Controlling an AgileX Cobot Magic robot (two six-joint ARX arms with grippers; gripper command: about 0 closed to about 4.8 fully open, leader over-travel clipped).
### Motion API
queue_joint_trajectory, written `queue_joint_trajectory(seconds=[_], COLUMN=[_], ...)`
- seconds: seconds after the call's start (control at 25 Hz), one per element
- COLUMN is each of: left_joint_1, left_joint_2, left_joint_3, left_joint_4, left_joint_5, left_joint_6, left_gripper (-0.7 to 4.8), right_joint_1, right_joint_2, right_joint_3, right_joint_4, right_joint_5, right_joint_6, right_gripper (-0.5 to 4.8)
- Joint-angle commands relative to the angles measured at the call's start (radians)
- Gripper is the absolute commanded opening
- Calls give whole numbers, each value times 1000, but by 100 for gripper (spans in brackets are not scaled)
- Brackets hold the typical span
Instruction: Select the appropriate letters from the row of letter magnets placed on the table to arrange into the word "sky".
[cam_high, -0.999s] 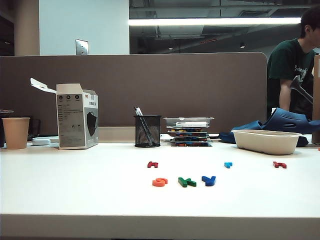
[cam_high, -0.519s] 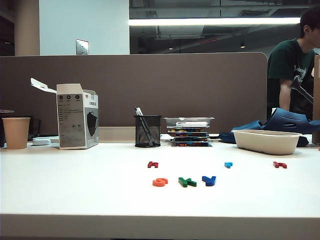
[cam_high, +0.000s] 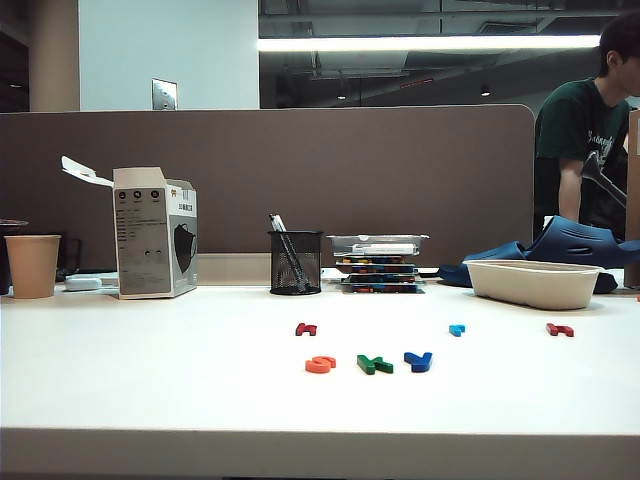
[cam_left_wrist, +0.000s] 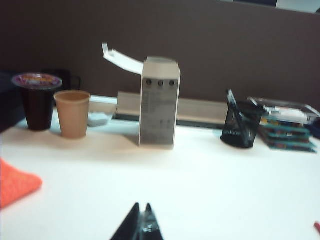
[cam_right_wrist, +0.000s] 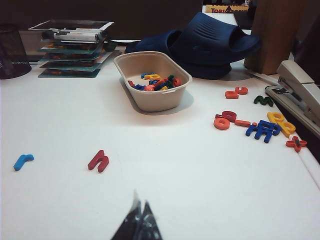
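White bench (cam_high: 150, 380) carries the orange-red S (cam_high: 320, 364), green K (cam_high: 374, 364) and blue Y (cam_high: 418, 361) side by side, apparently already spelling the word. Left gripper (cam_left_wrist: 140, 225) and right gripper (cam_right_wrist: 141, 224), jaws clenched and empty, hang well clear; best to leave the letters undisturbed.

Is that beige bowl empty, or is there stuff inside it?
Not empty. The right wrist view shows the beige bowl holding a small pile of colored letter magnets lying on its bottom, well below the rim.
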Motion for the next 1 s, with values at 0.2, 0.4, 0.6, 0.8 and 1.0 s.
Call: queue_joint_trajectory(seconds=[0.2, 0.4, 0.6, 0.8, 1.0], left_joint_1=[0, 0, 0, 0, 0], left_joint_2=[0, 0, 0, 0, 0], left_joint_3=[1, 1, 1, 1, 1], left_joint_4=[-52, -37, -37, -37, -37], left_joint_5=[6, 7, 7, 7, 7], left_joint_6=[-64, -63, -63, -63, -63], left_gripper=[-5, -5, -5, -5, -5], right_joint_1=[-1, -1, -1, -1, -1], right_joint_2=[1, 1, 1, 1, 1], right_joint_3=[2, 2, 2, 2, 2], right_joint_4=[13, 13, 13, 13, 13], right_joint_5=[0, 0, 0, 0, 0], right_joint_6=[-3, -3, -3, -3, -3], right_gripper=[0, 0, 0, 0, 0])
